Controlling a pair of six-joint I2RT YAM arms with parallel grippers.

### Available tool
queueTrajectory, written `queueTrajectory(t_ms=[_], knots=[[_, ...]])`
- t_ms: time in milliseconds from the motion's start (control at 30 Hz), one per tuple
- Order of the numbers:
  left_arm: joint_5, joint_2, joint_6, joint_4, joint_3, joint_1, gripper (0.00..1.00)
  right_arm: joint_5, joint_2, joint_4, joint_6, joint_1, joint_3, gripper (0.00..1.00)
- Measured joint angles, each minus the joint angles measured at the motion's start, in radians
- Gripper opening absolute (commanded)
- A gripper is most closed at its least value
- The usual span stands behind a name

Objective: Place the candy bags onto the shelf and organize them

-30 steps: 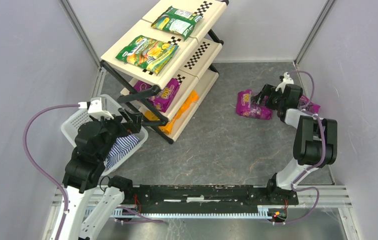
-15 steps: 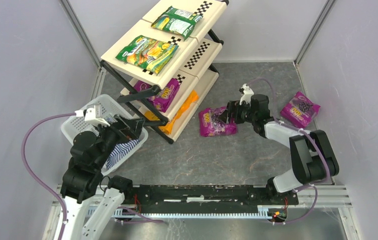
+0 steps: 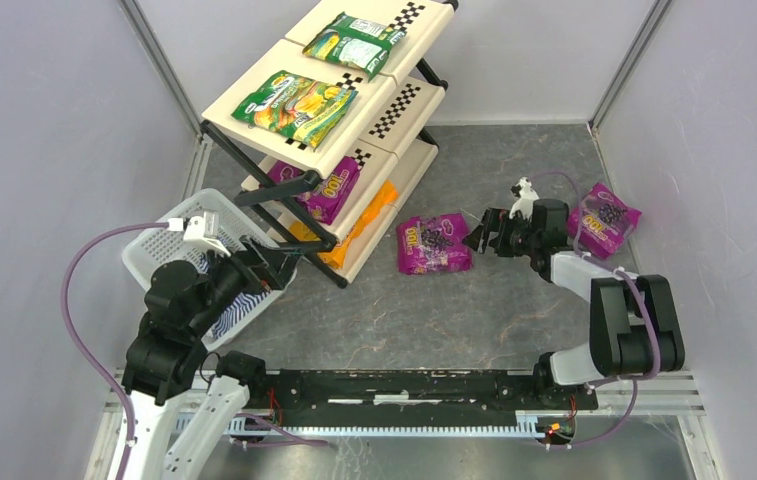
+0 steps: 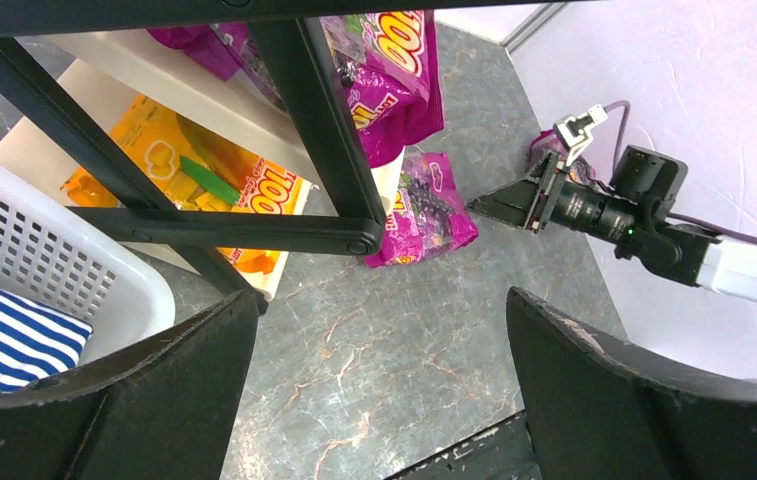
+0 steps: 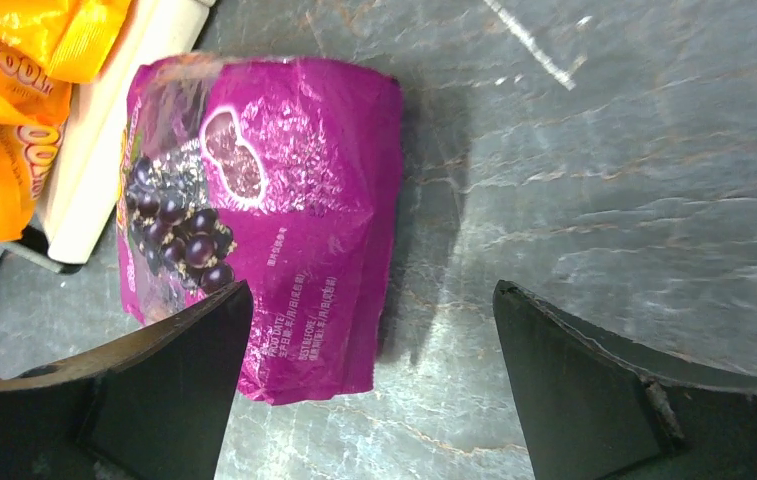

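My right gripper (image 3: 477,238) jaws apart, empty, just beside purple grape bag (image 3: 434,245) lying flat on grey surface (image 3: 454,310) at foot of shelf (image 3: 246,85). My left gripper (image 3: 276,268) also spread, empty, near white mesh basket (image 3: 154,245). Near right wall (image 3: 724,150), second purple bag (image 3: 604,220)

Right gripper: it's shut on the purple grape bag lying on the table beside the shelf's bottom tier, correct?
Not shut. The right wrist view shows the right gripper open, jaws spread wide and not clamped on the purple grape bag. The bag does lie on the table beside the shelf's bottom tier.
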Motion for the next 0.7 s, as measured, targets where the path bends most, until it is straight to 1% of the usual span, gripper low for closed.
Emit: queueTrajectory(t_ms=[133, 167, 200, 367, 433, 567, 700], knots=[[0.011, 0.005, 0.001, -0.011, 0.0, 0.0, 1.0, -0.092, 0.091, 0.05, 0.018, -0.006, -0.005, 0.98], [0.012, 0.006, 0.001, -0.014, 0.0, 0.0, 1.0, -0.138, 0.142, 0.077, 0.032, -0.005, -0.005, 0.98], [0.013, 0.008, 0.001, -0.015, 0.0, 0.0, 1.0, -0.151, 0.15, 0.091, 0.037, -0.005, -0.005, 0.98], [0.027, 0.021, 0.001, -0.017, 0.0, 0.0, 1.0, -0.266, 0.229, 0.238, 0.115, -0.003, -0.012, 0.98], [0.029, 0.022, 0.001, -0.018, 0.0, 0.0, 1.0, -0.305, 0.254, 0.321, 0.164, 0.0, -0.032, 0.98], [0.028, 0.023, 0.002, -0.018, 0.0, 0.0, 1.0, -0.339, 0.269, 0.44, 0.251, 0.026, -0.082, 0.98], [0.028, 0.027, 0.002, -0.018, 0.0, 0.0, 1.0, -0.343, 0.275, 0.519, 0.33, 0.091, -0.12, 0.97]])
